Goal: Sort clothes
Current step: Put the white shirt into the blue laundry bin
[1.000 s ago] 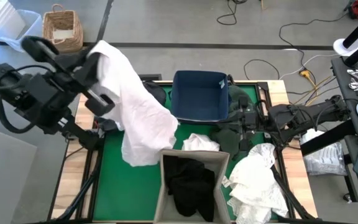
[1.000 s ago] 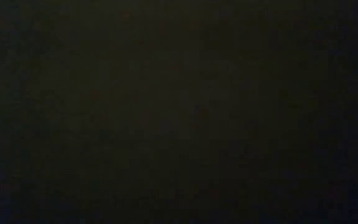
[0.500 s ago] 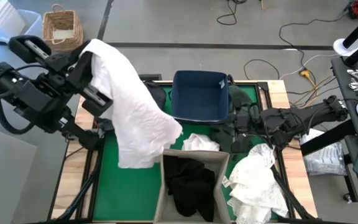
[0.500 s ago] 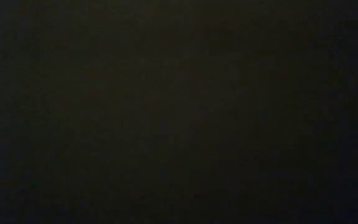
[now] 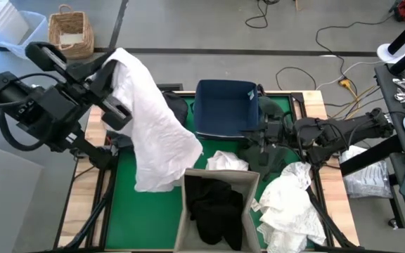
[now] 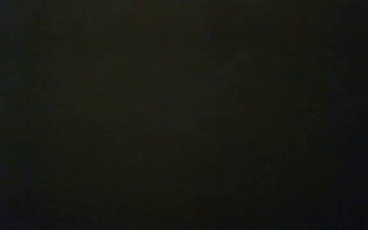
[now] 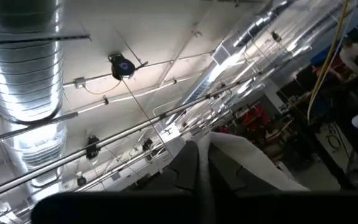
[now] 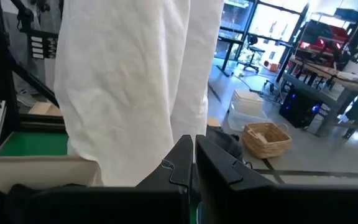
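Note:
My left gripper (image 5: 112,65) is raised above the table's left side, shut on a large wrinkly white garment (image 5: 157,133) that also fills the right wrist view as the white garment (image 8: 129,81). My right gripper (image 5: 259,135) is shut and sits well above a dark green garment (image 5: 267,153) beside the navy bin (image 5: 223,109). Black clothes (image 5: 216,207) lie in the beige bin (image 5: 187,211). A small white piece (image 5: 227,160) lies between the bins. Another white garment (image 5: 290,204) lies at the near right. The low view is dark. My left gripper pinches the white garment between its two fingers at its upper end (image 7: 238,152), with the fingers (image 7: 188,162) tilted up toward the ceiling. The cloth drapes over the gripper and hangs slack below it. Its lower end (image 5: 153,184) reaches mat level beside the beige bin.
A dark garment (image 5: 174,107) lies left of the navy bin. The green mat (image 5: 125,211) shows at the near left. A wicker basket (image 5: 70,31) and a clear tub (image 5: 5,28) stand on the floor beyond the far left corner. Cables lie on the floor beyond the far edge.
My left gripper has barely moved, and the white garment hangs from it much as before. My right gripper has moved toward the table's left, closer to the navy bin, over the dark green garment.

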